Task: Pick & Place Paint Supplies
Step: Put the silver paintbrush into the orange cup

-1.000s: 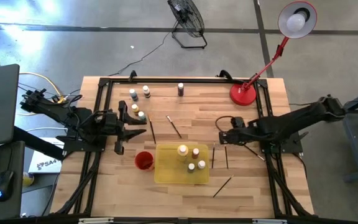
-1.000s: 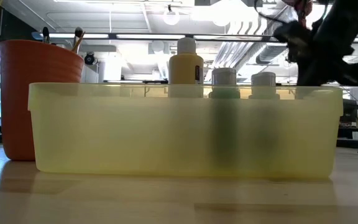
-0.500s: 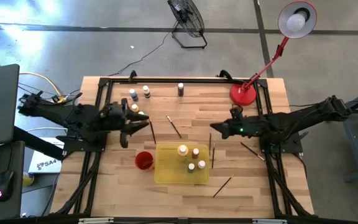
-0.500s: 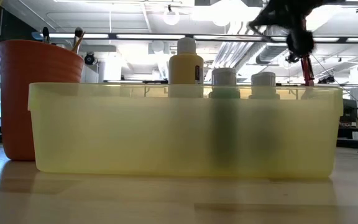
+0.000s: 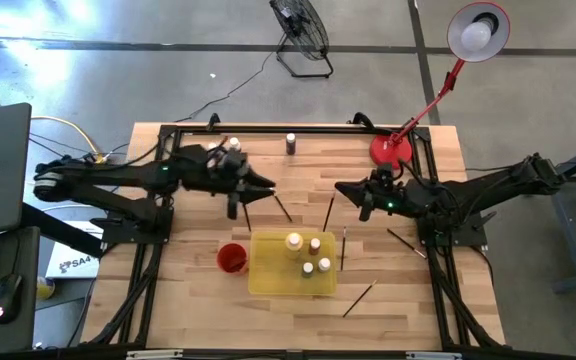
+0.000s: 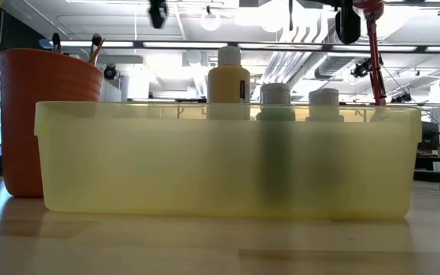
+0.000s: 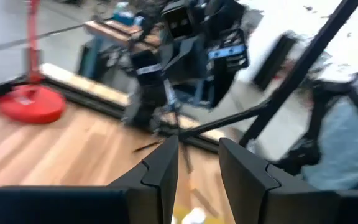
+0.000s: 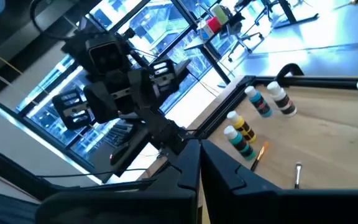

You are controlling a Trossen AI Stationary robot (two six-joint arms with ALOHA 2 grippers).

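**benchrat:** Right tool (image 5: 343, 190) is clamped shut, and it looks like you've got a thin paintbrush (image 5: 328, 213) hanging off it, slanting down toward the worktop (image 5: 408, 290) just behind the yellow tray (image 5: 268, 282). I can't see the brush between the fingers in the right wrist view, so treat the grip as a best guess.

**tinkerpaws:** What about the left tool (image 5: 258, 188)? It's up in the air near the middle.

**benchrat:** Its fingers are parted and nothing's between them in its own wrist view, so I'd call it empty.

**tinkerpaws:** So you're mid-carry with a brush?

**benchrat:** That's my read. Four bottles already stand in the tray. The red cup (image 5: 231, 258) just left of it has brush handles poking out in the low view, so the cup is probably where this brush goes.

**tinkerpaws:** Plenty left, then.

**benchrat:** Yep. Four small bottles (image 8: 260, 102) are grouped at the back left of the worktop, and a dark-bodied one (image 5: 290, 143) is at the back middle. Loose brushes are lying around too: one (image 5: 344, 250) just right of the tray, another (image 5: 358, 298) near the front.

**tinkerpaws:** Next move?

**benchrat:** You'd need to carry the brush across over the tray, keep its tip above the bottle caps, get it roughly upright over the cup, then let go. Watch the left arm, since it sits close to that path. I'd send it back toward the bottles.
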